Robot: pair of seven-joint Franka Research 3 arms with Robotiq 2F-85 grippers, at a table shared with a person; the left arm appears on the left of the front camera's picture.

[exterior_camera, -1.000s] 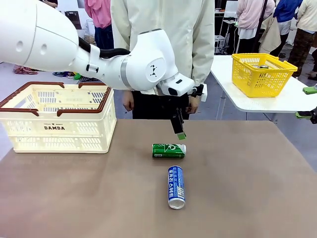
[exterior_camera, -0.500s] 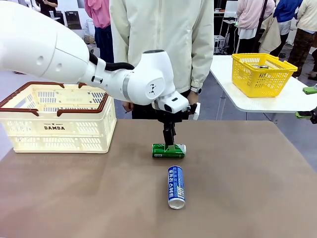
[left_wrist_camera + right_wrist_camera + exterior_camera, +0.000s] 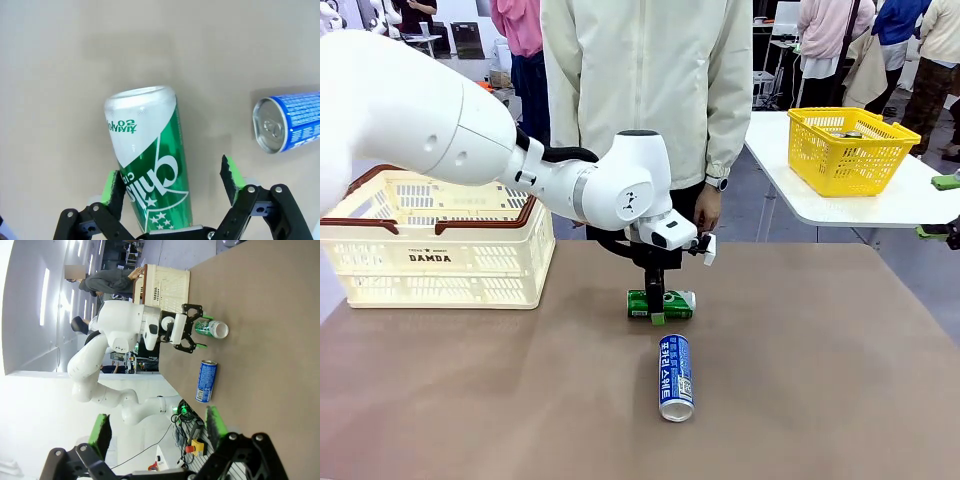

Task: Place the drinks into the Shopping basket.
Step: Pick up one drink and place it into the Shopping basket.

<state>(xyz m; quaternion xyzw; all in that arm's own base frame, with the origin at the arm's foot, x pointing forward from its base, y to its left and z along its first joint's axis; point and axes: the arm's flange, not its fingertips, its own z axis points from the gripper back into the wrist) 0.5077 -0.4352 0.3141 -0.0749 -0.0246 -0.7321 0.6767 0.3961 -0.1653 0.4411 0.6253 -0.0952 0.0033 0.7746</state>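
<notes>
I think the job is only starting. The green can [image 3: 660,304] and the blue can [image 3: 676,377] both lie on the table [image 3: 820,380], well apart from the Shopping basket [image 3: 430,262]. The left gripper [image 3: 171,179] has its jaws wide around the green can, not squeezing yet. The right gripper [image 3: 157,427] is wide too and holds nothing.

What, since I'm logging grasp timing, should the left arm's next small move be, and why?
Probably close the left jaws on the green can. They stand open astride it, a green pad on each side, so nothing grips the can yet. It lies on its side on the table, apart from the Shopping basket, so it must be gripped before it can be lifted.
</notes>
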